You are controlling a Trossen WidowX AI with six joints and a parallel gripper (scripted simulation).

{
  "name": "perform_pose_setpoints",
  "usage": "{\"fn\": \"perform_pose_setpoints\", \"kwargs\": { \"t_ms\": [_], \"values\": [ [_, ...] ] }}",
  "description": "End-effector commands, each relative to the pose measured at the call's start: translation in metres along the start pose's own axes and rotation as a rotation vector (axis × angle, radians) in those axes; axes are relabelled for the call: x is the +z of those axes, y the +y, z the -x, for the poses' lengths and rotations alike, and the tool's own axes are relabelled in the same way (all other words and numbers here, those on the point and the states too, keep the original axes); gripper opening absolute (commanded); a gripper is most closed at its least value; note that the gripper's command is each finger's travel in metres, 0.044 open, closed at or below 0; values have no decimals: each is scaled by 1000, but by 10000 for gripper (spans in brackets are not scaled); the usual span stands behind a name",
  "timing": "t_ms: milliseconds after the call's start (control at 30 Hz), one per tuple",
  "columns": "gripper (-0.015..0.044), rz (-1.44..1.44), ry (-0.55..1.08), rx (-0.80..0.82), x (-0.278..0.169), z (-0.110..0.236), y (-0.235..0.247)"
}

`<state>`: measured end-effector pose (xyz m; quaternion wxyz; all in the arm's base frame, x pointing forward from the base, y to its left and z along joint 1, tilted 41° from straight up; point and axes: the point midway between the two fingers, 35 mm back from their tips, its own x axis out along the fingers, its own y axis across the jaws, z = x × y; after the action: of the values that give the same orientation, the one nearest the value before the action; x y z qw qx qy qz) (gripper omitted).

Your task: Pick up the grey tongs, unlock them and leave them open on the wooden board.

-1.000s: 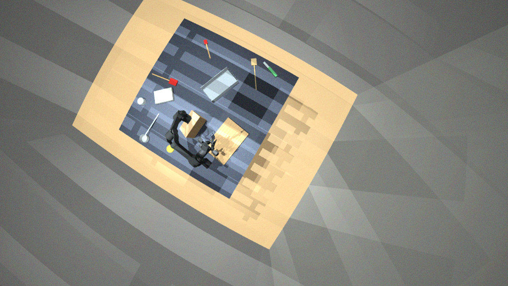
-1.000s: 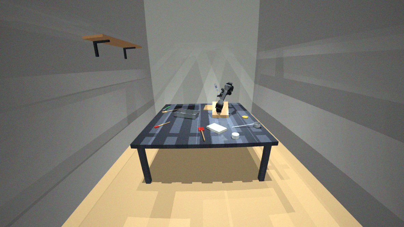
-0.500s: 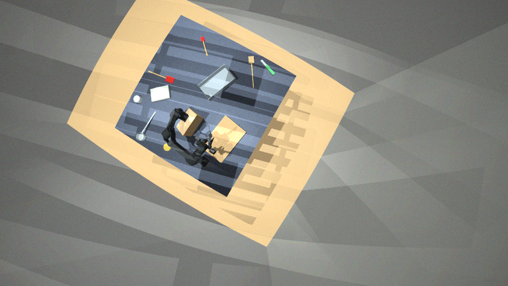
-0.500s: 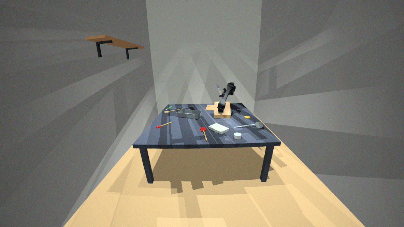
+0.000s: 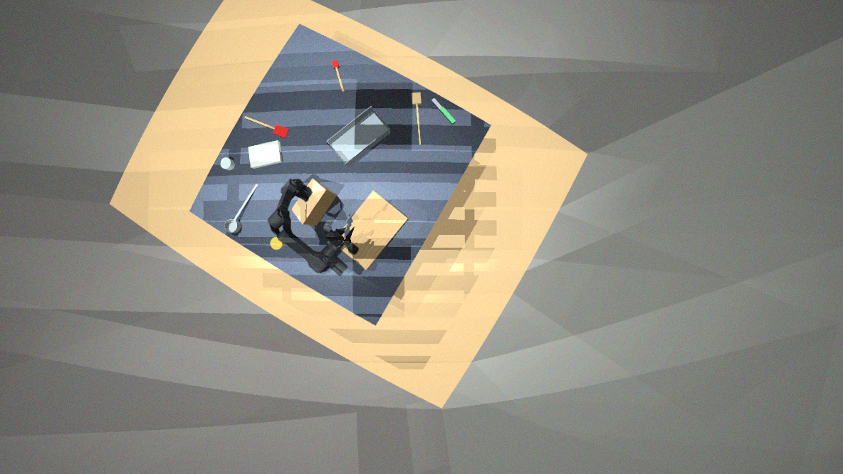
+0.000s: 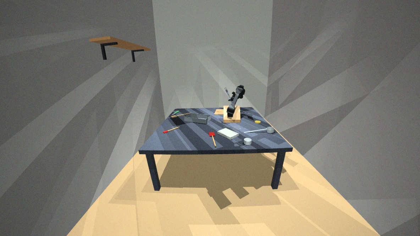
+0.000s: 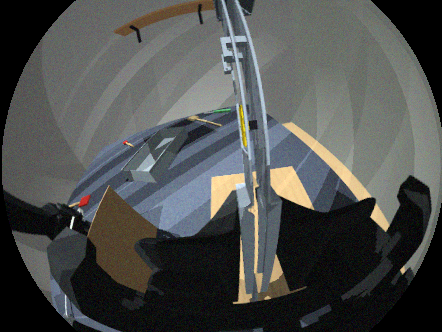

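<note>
My gripper (image 5: 346, 233) (image 6: 230, 99) (image 7: 246, 193) is shut on the grey tongs (image 6: 226, 90) (image 7: 261, 100), high above the table. The tongs are steeply tilted, one end rising up and away, the flared ends low between and behind my fingers. Their two arms lie close together; I cannot tell whether the lock is released. A yellow strip and a small black piece show on them in the wrist view. The wooden board (image 5: 386, 220) (image 6: 217, 112) (image 7: 220, 187) lies below and beside my gripper. The roasting tin (image 5: 337, 151) (image 6: 196, 120) (image 7: 142, 175) has no tongs across it.
My arm stands on a wooden block (image 5: 318, 206) (image 6: 232, 119) (image 7: 117, 240) close beside the board. A white box (image 5: 265, 154) (image 6: 227, 133), a pan (image 5: 233, 226) (image 6: 270, 129), a yellow disc (image 5: 275, 243) (image 6: 257, 121) and several long-handled tools lie around. A wall shelf (image 6: 117, 43) (image 7: 165, 14) hangs beyond the table.
</note>
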<state>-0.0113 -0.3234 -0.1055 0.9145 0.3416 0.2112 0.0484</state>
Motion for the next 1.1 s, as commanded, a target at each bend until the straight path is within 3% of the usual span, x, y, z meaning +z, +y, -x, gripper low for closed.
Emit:
{"fn": "perform_pose_setpoints", "kwargs": {
  "t_ms": [0,433,867,1067],
  "values": [
    [-150,-3,98,31,1,-9,2],
    [-150,-20,597,94,-8,-32,7],
    [-150,1,1091,-3,-1,-36,-1],
    [-150,7,1144,-25,2,-36,-3]
  ]
}}
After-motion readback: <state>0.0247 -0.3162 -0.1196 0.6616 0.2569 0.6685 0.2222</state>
